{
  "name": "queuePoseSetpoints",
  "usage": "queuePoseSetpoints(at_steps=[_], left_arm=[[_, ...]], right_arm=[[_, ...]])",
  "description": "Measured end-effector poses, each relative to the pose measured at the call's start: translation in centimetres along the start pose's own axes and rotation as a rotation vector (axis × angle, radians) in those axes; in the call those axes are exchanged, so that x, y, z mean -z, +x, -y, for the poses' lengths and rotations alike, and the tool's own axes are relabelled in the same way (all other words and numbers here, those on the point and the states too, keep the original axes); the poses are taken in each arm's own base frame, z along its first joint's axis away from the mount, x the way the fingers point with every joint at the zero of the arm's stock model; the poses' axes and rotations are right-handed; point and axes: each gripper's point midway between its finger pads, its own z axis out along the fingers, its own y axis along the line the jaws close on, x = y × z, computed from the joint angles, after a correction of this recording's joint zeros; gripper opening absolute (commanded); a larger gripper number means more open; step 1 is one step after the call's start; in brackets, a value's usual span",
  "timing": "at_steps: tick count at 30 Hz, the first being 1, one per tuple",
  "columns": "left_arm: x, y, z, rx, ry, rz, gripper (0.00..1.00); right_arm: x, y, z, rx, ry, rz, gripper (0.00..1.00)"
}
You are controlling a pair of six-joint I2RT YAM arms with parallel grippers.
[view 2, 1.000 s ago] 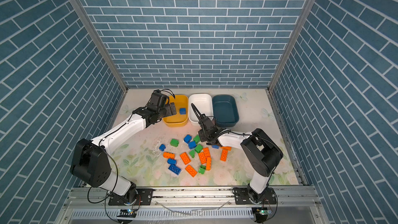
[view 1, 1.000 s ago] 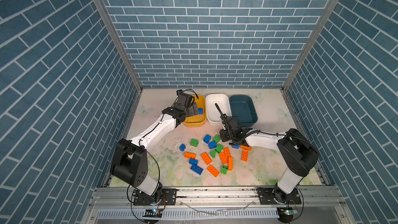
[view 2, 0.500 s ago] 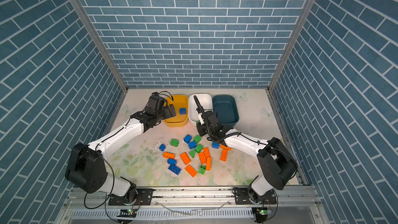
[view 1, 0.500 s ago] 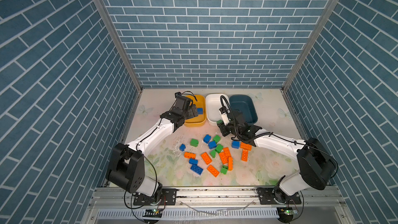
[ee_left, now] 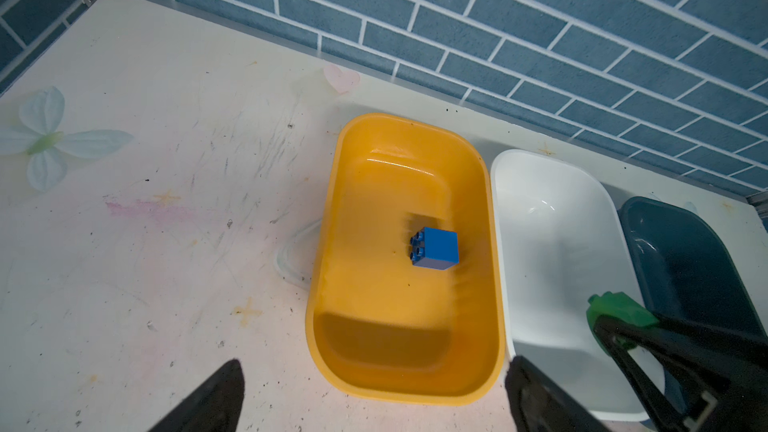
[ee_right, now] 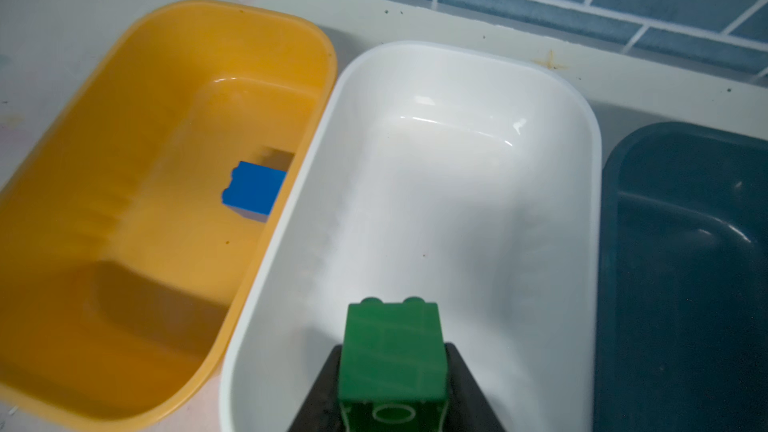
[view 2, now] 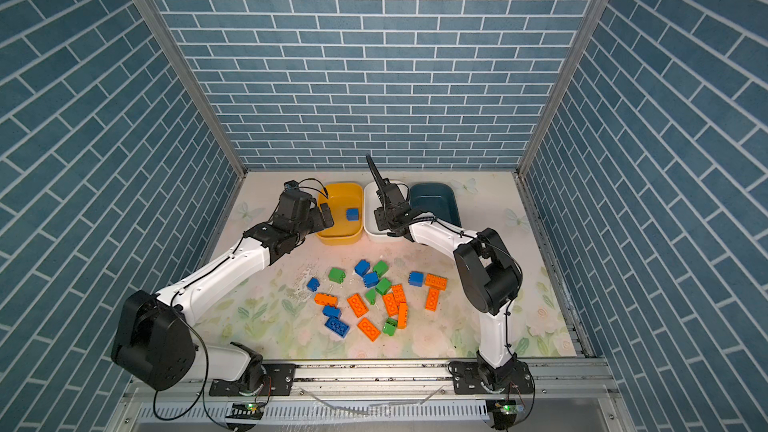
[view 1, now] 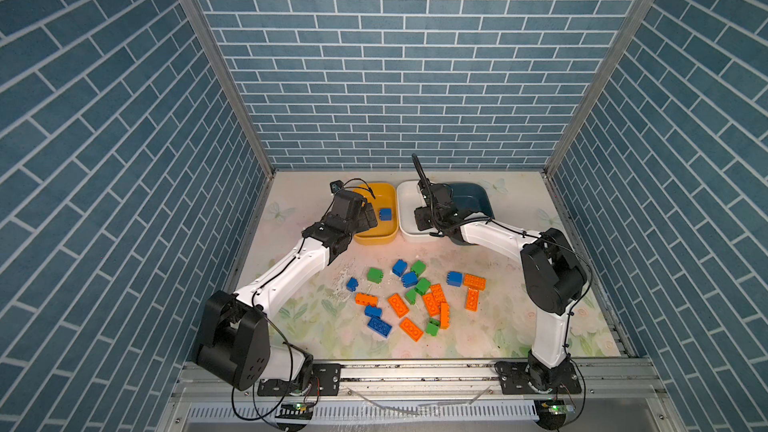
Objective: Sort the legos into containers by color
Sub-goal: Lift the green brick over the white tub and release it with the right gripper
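Pinches a green brick (ee_right: 392, 347) in the right gripper (ee_right: 394, 367), studs pointing away from the wrist, above the near end of the white tub (ee_right: 573, 126). Hangs there close to the middle of both top views, partly hiding that tub's front rim.

Holds the left gripper (ee_left: 374, 367) spread wide with nothing between its fingers, over the front end of the yellow tub (ee_left: 332, 201), just left of centre in a top view (view 1: 369, 218).

Shows one blue brick (ee_left: 436, 249) lying on its side inside the yellow tub, toward the white tub's side.

Ranks yellow, white and dark teal tub (view 1: 473, 201) close side by side near the back wall (view 1: 395, 76).

Finds the loose legos (view 1: 415, 297), blue, green and orange, scattered on the floral table (view 1: 498, 326) in the lower centre of both top views, well apart from the tubs and from both grippers.
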Motion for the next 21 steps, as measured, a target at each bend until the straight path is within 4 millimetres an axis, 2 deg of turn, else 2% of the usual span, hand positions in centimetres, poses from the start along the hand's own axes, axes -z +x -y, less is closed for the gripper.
queuePoseSetpoints(at_steps=[3, 7, 12, 15, 17, 21], left_arm=[[-0.5, 0.3, 0.1, -0.004, 0.000, -0.016, 0.99], [-0.6, 0.7, 0.3, -0.011, 0.011, -0.034, 0.99], [-0.6, 1.0, 0.5, -0.024, 0.020, -0.047, 0.99], [-0.6, 1.3, 0.5, -0.031, 0.025, -0.064, 0.99], [-0.6, 1.5, 0.7, -0.035, 0.039, -0.074, 0.99], [-0.5, 1.9, 1.3, -0.038, 0.072, -0.094, 0.99]], right_arm=[[-1.7, 0.0, 0.8, -0.019, 0.015, -0.037, 0.31], [-3.3, 0.2, 1.4, -0.028, 0.022, -0.083, 0.43], [-3.6, 0.8, 0.9, -0.031, -0.007, -0.122, 0.59], [-3.1, 0.9, 0.4, -0.030, -0.036, -0.129, 0.62], [-2.0, 1.2, 0.0, -0.030, -0.066, -0.122, 0.63], [1.9, 2.2, -0.6, -0.003, -0.143, -0.112, 0.66]])
